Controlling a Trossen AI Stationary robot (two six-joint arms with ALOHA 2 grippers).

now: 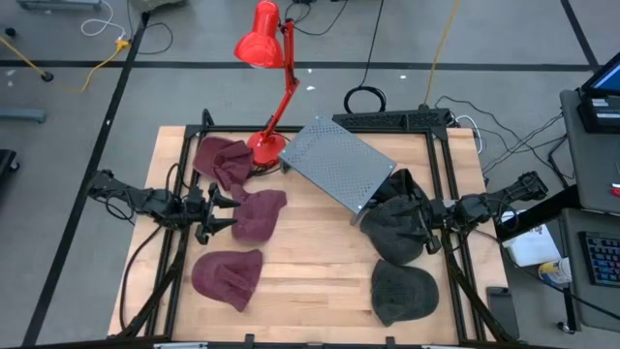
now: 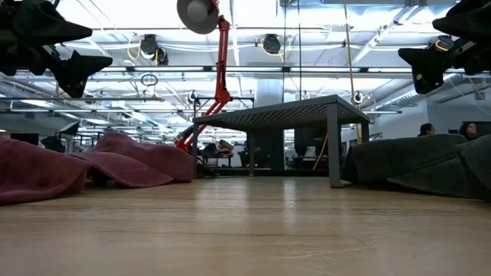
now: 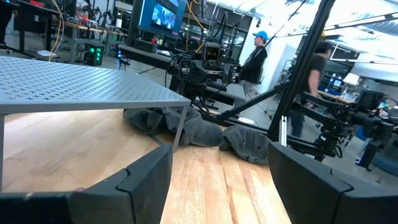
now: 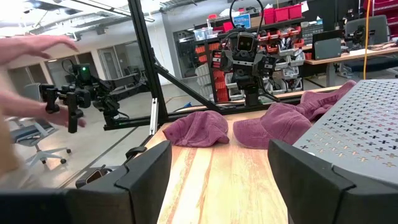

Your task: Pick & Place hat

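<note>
Six hats: three maroon on the left half of the table, three grey on the right half.
Maroon hats: rear one near the lamp, middle one just beside the left gripper, front one nearer the table's front edge.
Grey hats: one at the shelf's corner, one just beside the right gripper, one at the front.
Shelf: grey perforated metal shelf on legs, mid-table at the back, nothing on top of it.
Left gripper: fingers spread wide, holding nothing, raised above the table and pointing at the middle maroon hat.
Right gripper: fingers spread wide, holding nothing, raised and pointing at the grey pile.
Step in hand: by my reading nothing is picked yet; both arms hover ready.
Doing it well: come down over a raised fold of the nearest hat, keep the fingers wide until they straddle cloth, then close on a thick ridge rather than a flat edge.
Look of the hats: soft cloth caps with brims, slumped and creased, likely to sag when lifted.
Risk: the rear grey hats overlap, so a pinch there could drag a neighbour.
Bystander: a blurred hand shows beyond the table in the right wrist view.
</note>
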